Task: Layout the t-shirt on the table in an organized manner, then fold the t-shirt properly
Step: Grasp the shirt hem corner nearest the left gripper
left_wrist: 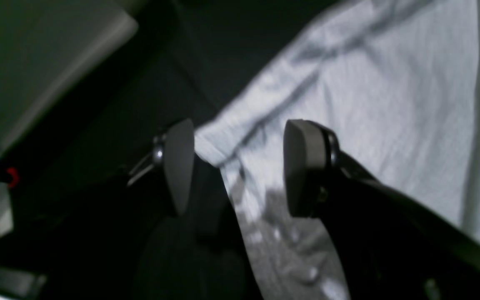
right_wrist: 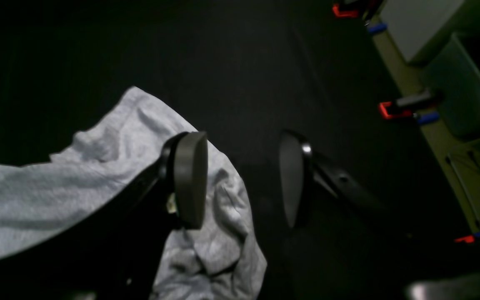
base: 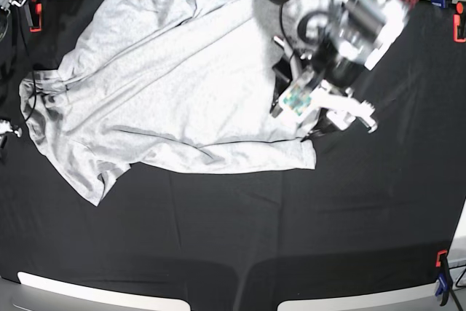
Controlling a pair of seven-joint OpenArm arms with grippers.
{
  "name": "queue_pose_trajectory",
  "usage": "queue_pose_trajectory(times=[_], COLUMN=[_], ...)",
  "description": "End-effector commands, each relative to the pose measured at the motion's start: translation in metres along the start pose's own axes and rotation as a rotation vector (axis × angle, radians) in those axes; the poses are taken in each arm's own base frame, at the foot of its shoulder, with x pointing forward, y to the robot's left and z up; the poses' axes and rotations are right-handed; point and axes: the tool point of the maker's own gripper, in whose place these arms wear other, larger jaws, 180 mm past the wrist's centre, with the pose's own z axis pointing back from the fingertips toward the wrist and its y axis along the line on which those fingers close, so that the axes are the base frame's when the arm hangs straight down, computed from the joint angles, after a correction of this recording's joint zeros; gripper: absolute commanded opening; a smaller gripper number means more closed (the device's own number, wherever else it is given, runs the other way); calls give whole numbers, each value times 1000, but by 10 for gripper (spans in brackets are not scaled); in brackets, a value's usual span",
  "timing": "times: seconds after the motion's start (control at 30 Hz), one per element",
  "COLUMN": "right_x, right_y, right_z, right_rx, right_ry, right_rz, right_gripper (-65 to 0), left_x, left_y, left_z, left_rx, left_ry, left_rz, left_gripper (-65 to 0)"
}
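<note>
Here the t-shirt (left_wrist: 390, 104) lies spread on the table (base: 364, 216); its corner sits between the half-open, empty left gripper (left_wrist: 240, 166). The right gripper (right_wrist: 240, 179), also open and empty, hangs over the sleeve edge.

The t-shirt (base: 167, 85) is soft, matt cloth, light grey with a fine knit grain, creased and rumpled at its edges. The surface (base: 349, 216) is covered in black matt cloth, faintly creased. The left claw (left_wrist: 240, 166) has dull grey, smooth pads on black arms, with a small shiny metal fitting. The clamps (right_wrist: 406, 109) look like glossy red and blue plastic.
</note>
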Motion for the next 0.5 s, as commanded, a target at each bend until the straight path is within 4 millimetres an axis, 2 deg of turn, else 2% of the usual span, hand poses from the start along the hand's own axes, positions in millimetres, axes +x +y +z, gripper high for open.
queue_pose_trajectory(times=[0.0, 0.1, 0.17, 0.3, 0.37, 0.47], right_x=[19, 13, 10, 7, 7, 4], right_y=[-6, -6, -6, -6, -6, -6], right_z=[4, 4, 4, 4, 4, 4], right_rx=[-12, -10, -10, -10, -10, -10], right_ry=[-48, -14, 2, 17, 19, 31], right_rz=[22, 19, 20, 19, 19, 18], right_gripper=[-376, -376, -376, -376, -376, -376], left_x=[6, -18, -27, -23, -23, -35], left_y=[10, 18, 24, 34, 54, 99], left_z=[-10, -46, -66, -96, -105, -109], left_rx=[23, 44, 67, 50, 92, 185], left_ry=[-23, 66, 101, 116, 131, 161], left_rz=[-3, 41, 108, 219, 296, 520], left_gripper=[-330, -330, -330, -330, -330, -330])
